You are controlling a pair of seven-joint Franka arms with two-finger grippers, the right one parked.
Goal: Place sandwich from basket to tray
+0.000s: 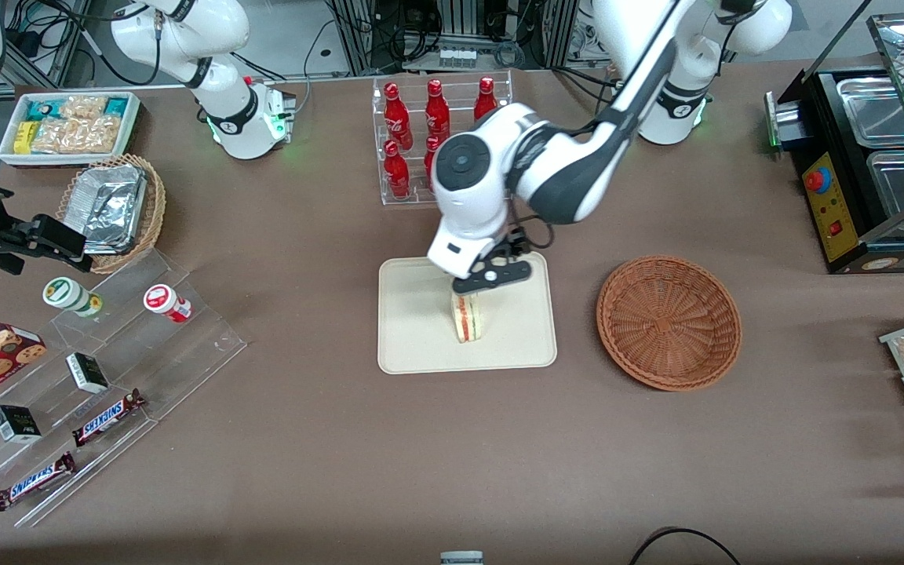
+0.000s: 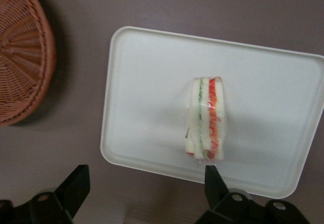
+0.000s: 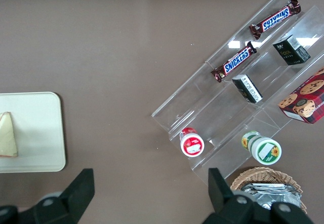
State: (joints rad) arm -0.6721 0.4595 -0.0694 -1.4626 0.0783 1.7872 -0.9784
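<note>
We see the sandwich [image 1: 467,316] upright on the tray [image 1: 413,345]; the gripper [image 1: 474,287], released above it, should pinch this soft, light wedge gently by its bread faces.

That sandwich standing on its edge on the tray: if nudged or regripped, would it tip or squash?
The sandwich stands on a narrow edge on the tray, so a sideways nudge would probably topple it. Its soft bread and layered filling look squashable, and the clear wrap may be slippery. The open pincer hangs above it, apart.
</note>
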